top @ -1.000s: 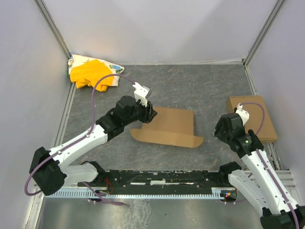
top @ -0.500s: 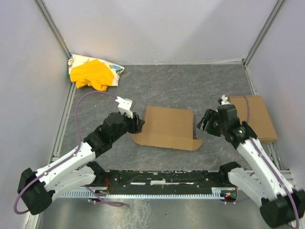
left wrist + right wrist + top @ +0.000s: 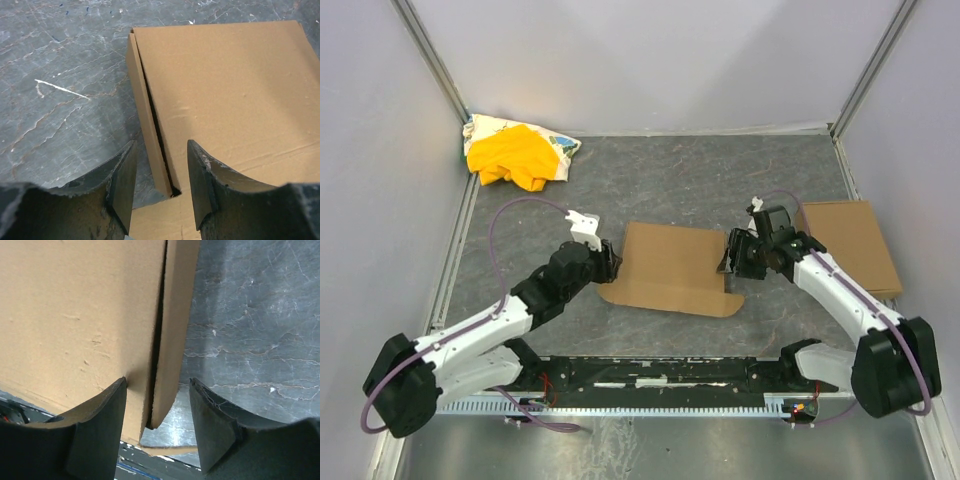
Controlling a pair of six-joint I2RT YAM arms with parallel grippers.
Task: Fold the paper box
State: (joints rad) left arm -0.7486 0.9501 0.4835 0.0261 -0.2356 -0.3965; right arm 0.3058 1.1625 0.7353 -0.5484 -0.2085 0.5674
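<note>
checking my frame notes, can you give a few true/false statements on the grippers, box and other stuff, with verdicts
1. The left gripper and right gripper are both open. True.
2. The left gripper straddles the left wall of the box. True.
3. The cloth lies on the box. False: it sits in the far left corner.
4. The right gripper holds the cardboard rectangle. False: it straddles the box's right wall.

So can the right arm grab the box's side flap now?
Probably yes: the right gripper is open, its fingers sit either side of the side flap on the paper box, and nothing blocks it.
</note>
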